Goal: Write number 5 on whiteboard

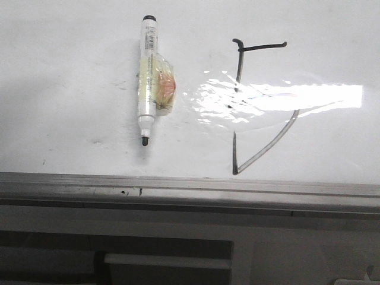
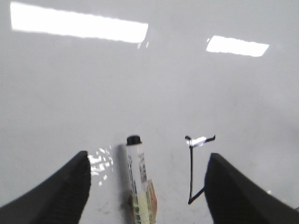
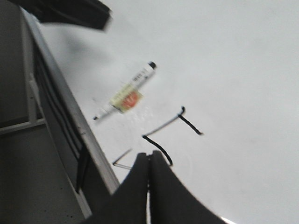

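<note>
The number 5 [image 1: 261, 46] is drawn in thin black strokes on the whiteboard [image 1: 71, 119], right of centre; glare covers its middle. To its left lies a white marker [image 1: 147, 65] with a yellowish taped pad around it, its tip towards the near rail. No gripper appears in the front view. My left gripper [image 2: 148, 155] hangs open above the board, with the marker [image 2: 138, 163] lying below between its fingers, untouched, and the 5's stem [image 2: 191, 172] beside the right one. My right gripper [image 3: 149, 155] is shut on nothing, above the 5 [image 3: 190, 125] near the board's edge.
A grey aluminium rail [image 1: 190, 184] runs along the board's near edge, with a dark frame and a drop below it. A bright light reflection [image 1: 309, 96] crosses the board. A dark blurred shape [image 3: 70, 11] sits over the board's far corner in the right wrist view.
</note>
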